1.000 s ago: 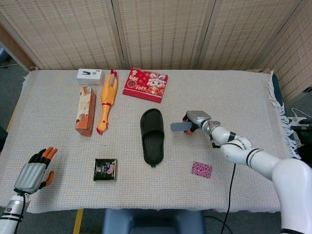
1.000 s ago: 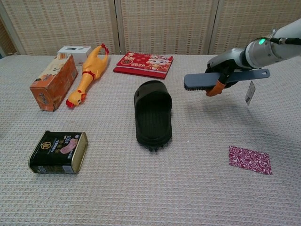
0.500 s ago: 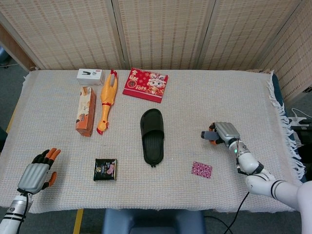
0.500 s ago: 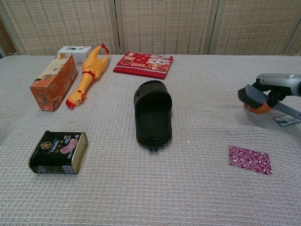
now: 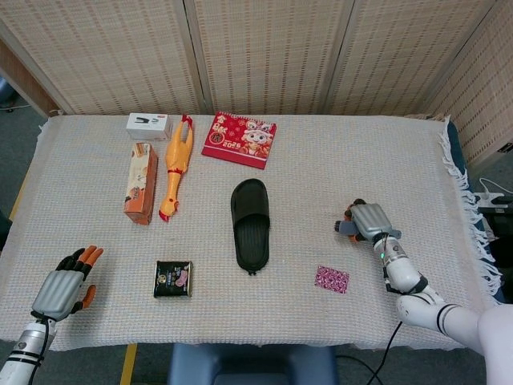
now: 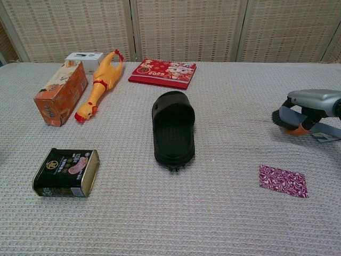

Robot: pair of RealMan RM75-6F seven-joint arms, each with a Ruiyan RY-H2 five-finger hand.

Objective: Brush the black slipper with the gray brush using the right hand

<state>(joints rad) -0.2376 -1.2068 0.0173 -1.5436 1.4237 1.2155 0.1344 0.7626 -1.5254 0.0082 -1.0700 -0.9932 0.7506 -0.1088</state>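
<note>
**Brush in your right hand, slipper lying well off to its left**

Your right hand (image 6: 310,106) is clamped around the gray brush (image 6: 290,117) out at the right side of the table (image 5: 321,160), and the chest view gives you the good look: dark bristles facing left, the gray handle running out under the fingers toward the frame edge, a small tag hanging by it. From the head view the same hand (image 5: 369,222) shows mostly its gray back, with only a stub of the brush (image 5: 346,228) peeking out on the left, so you can't read the bristles from up there.

The black slipper (image 5: 250,224) lies mid-table, toe end toward the screens, well apart from the brush. The head view shows its ribbed footbed (image 6: 173,133) clearly.

Your left hand (image 5: 64,285) appears only in the head view, down at the near left corner of the table, fingers spread and holding nothing. The chest camera misses it completely.

Near the brush hand, a small patterned red packet (image 6: 283,181) lies flat on the cloth. Over on the left you've got a dark tin (image 6: 66,172), an orange box (image 6: 61,93), a rubber chicken (image 6: 99,85), a white box (image 5: 149,126) and a red booklet (image 5: 239,139) at the back
</note>
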